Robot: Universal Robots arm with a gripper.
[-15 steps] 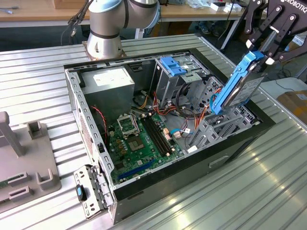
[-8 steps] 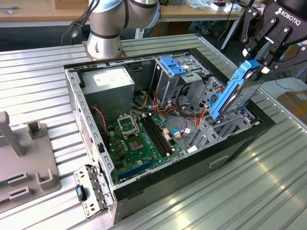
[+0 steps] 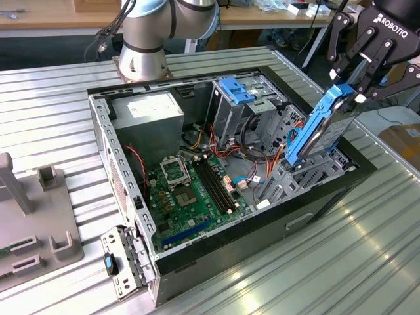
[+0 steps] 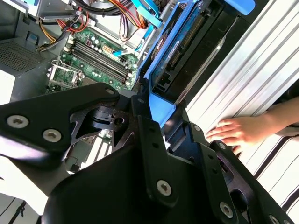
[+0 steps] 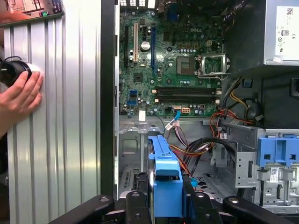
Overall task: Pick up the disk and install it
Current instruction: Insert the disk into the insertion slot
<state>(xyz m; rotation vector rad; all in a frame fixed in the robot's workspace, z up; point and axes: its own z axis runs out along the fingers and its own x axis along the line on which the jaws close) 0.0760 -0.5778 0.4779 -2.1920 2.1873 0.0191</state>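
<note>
The gripper [image 3: 352,92] is closed on the disk [image 3: 320,134] and pinches the upper end of its blue carrier frame. The drive therefore hangs on edge and leans, lower end first, toward the grey metal bay [image 3: 289,176] at the front corner of the open computer case [image 3: 100,138]. I judge this tilt lets the frame meet the bay with its narrow side; whether it touches the bay already, I cannot tell. In both wrist views the disk [image 4: 187,51] [image 5: 167,186] sits between the black fingers, above the cables and near the motherboard [image 5: 173,70]. A person's hand [image 5: 21,95] rests on the counter [image 3: 367,249] outside the case, well apart from the disk.
</note>
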